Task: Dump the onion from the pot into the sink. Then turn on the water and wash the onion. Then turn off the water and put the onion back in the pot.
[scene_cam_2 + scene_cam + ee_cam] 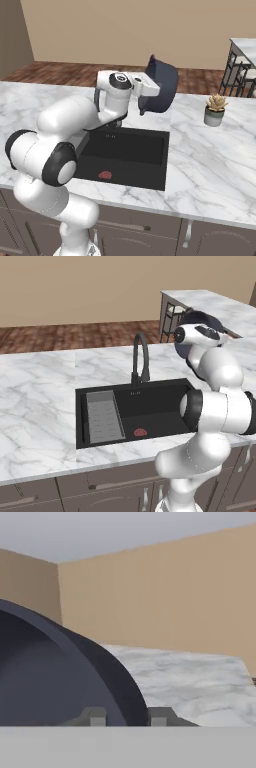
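My gripper [127, 717] is shut on the rim of the dark navy-grey pot [50, 682], with one fingertip on each side of the wall. The pot [162, 85] is lifted off the counter and tipped on its side, just beyond the right rear corner of the black sink [125, 147]. In the left base view the pot [200, 318] peeks out behind my hand. What shows of the sink [150, 401] holds a grey ribbed tray insert [104, 416] and the red onion [140, 432]. No water falls from the black gooseneck faucet [141, 356]. The onion is in view.
A small pale planter [215, 111] with a spiky plant stands on the marble counter to the right of the pot. A second counter [210, 303] with stools lies at the back right. My own arm blocks the sink's right part in the left base view.
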